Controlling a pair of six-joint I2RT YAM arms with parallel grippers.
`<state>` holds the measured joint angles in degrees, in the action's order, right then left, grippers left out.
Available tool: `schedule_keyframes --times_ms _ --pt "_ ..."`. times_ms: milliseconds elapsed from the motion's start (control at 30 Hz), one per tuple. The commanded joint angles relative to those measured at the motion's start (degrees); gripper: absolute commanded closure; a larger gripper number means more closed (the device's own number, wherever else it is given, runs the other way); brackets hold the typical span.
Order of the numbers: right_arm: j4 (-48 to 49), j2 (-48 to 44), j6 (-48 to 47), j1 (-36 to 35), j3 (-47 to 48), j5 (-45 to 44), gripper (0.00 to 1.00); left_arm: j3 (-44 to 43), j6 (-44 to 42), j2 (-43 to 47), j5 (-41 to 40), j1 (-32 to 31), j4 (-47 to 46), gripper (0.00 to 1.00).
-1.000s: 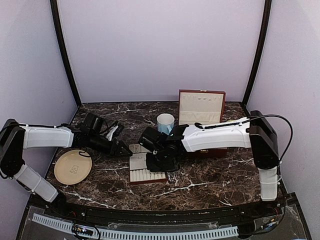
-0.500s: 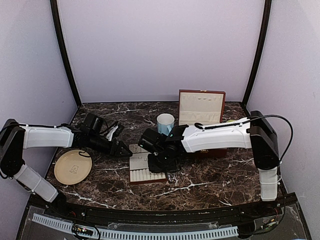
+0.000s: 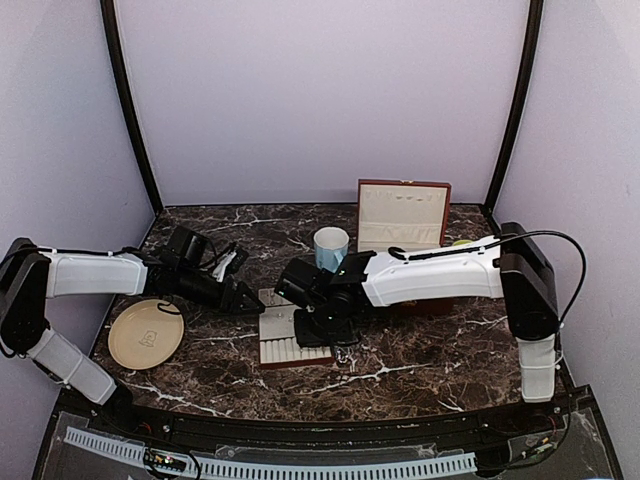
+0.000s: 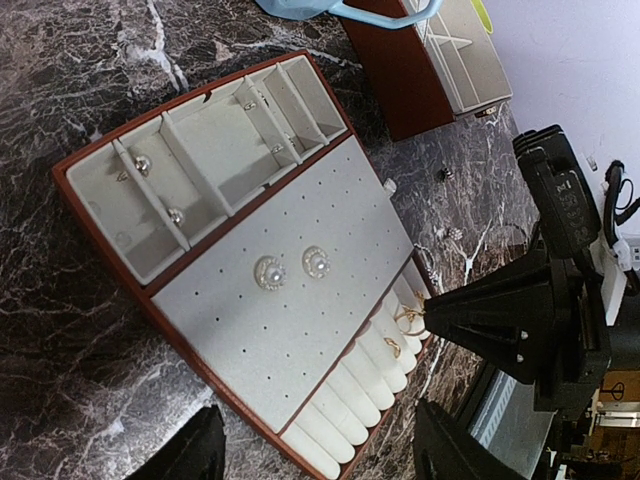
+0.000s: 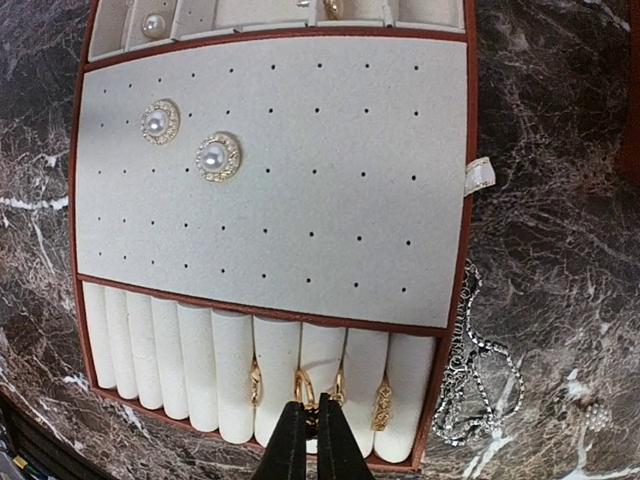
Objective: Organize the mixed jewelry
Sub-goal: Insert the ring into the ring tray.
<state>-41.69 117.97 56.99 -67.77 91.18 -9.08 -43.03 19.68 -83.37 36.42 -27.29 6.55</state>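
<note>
The cream tray with a red-brown rim lies mid-table. Two pearl studs sit on its perforated pad. Several gold rings stand in the slots between its rolls. My right gripper hangs over the rolls' near end, fingers pinched together on one gold ring in its slot. A silvery chain lies on the marble just right of the tray. My left gripper stands open and empty at the tray's left edge.
A blue mug stands behind the tray, and the open red-brown box is at the back right. A cream plate lies at the left under my left arm. A small pearl piece rests on the marble right of the chain.
The right gripper's fingers have closed onto the gold ring in the rolls, and its wrist has shifted slightly. The left arm has not moved.
</note>
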Motion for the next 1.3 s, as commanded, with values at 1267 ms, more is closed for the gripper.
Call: schedule_keyframes --times_ms 1267 --pt "-3.51 1.75 -0.15 -1.23 2.39 -2.17 1.00 -1.09 -0.79 -0.39 1.31 -0.22 0.84 0.34"
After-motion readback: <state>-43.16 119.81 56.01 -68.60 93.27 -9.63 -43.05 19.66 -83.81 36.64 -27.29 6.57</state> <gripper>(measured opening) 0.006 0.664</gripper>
